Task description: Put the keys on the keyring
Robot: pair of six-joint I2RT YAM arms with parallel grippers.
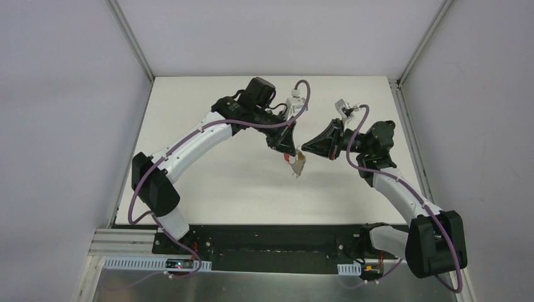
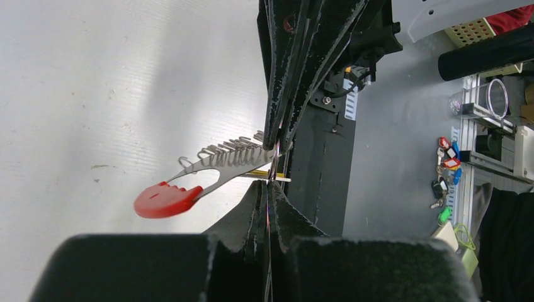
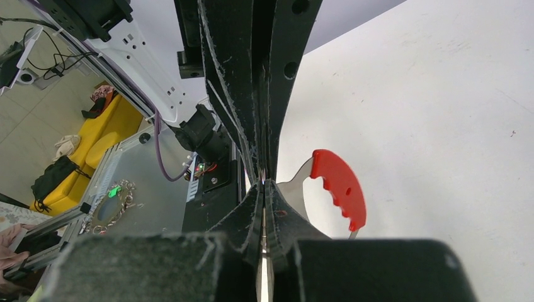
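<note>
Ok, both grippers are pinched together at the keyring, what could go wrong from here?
1. The left gripper and right gripper are shut tip to tip; any push may jam the fingers together.
2. Only a yellow sliver of the key shows between them, so it may slip out unseen.
3. The keyring sticks out sideways, held at one end; it may twist loose.

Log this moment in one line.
left gripper shut on key | right gripper shut on keyring | tips meeting above table | keyring's red end free
</note>
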